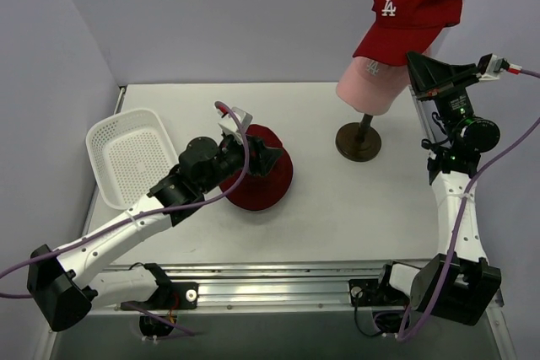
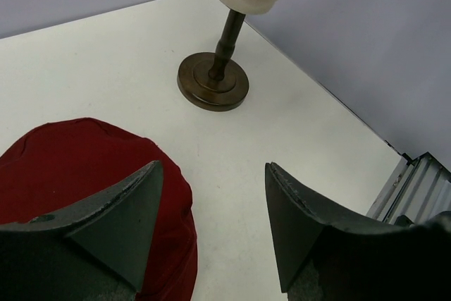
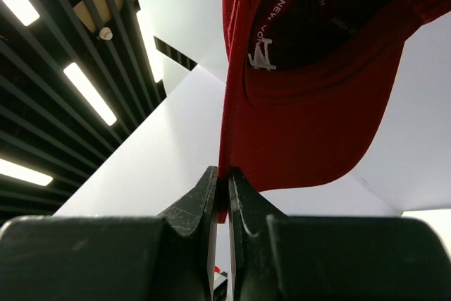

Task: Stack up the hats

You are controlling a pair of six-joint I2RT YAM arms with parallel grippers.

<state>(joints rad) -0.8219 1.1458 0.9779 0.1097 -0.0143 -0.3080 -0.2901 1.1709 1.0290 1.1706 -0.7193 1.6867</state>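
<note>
White table [image 1: 337,208], right tool [image 3: 222,173] clamped on red cap [image 3: 310,103], left tool [image 2: 213,166] wide over maroon hat [image 2: 63,163]

Robot lab: white table [image 1: 354,208], plain walls [image 1: 253,14], ceiling strip lights [image 3: 88,93].

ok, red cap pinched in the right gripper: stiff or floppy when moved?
Likely semi-stiff: the red cap shows a domed crown and curved brim while the right gripper pinches just one thin edge. Probably light too. Held at that one edge, it may swing or twist as the arm moves.
</note>
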